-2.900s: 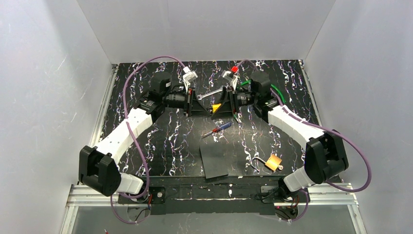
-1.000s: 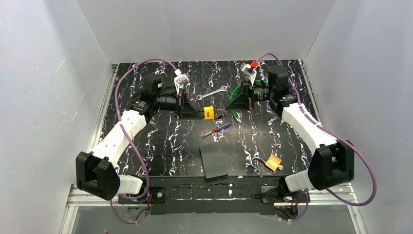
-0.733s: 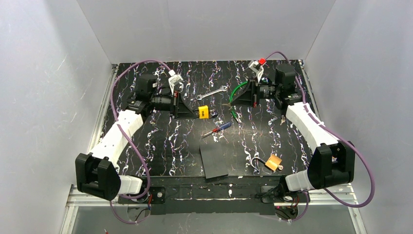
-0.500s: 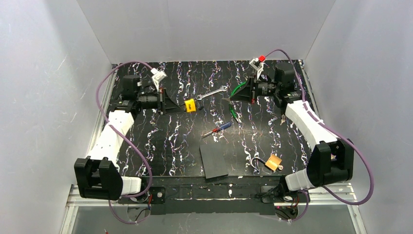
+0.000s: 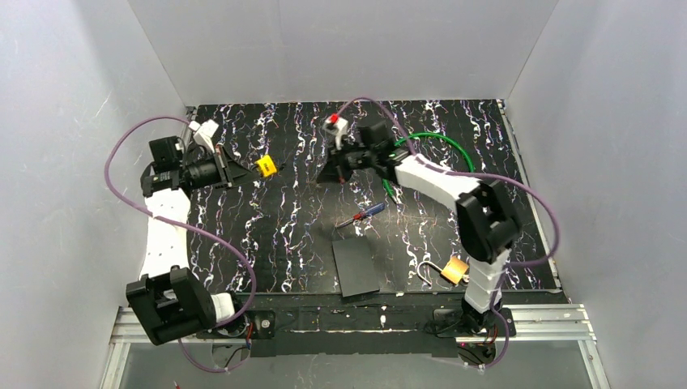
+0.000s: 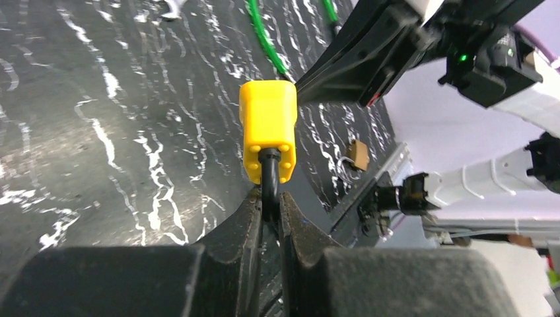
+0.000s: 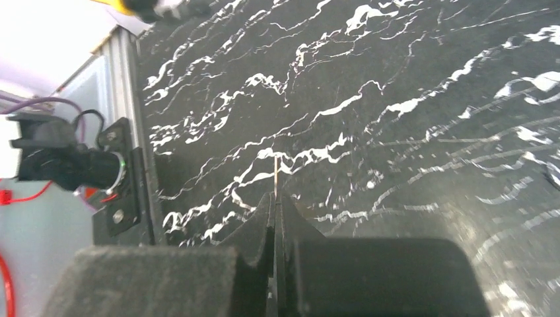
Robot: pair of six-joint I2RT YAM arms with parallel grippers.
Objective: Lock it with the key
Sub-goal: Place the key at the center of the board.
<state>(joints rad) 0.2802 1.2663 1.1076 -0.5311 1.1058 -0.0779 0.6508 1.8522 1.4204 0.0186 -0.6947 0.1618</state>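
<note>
A yellow padlock's body sticks out past my left gripper (image 6: 267,198), which is shut on its black shackle. In the top view this gripper (image 5: 247,168) holds the yellow padlock in the air over the back left of the table. My right gripper (image 5: 324,176) hangs at the back middle, fingers pressed together. In the right wrist view a thin pale sliver shows at that gripper's (image 7: 275,197) tips; I cannot tell what it is. The brass padlock (image 5: 456,269) lies near the front right, shackle open, far from both grippers.
A red-and-blue screwdriver (image 5: 362,214) lies mid-table. A black square pad (image 5: 356,267) sits at the front edge. A green cable (image 5: 441,142) loops at the back right. White walls close in on three sides.
My left arm has swung left and back, carrying the yellow padlock away from the middle. My right arm has swept from the back right across to the back middle, still shut.
</note>
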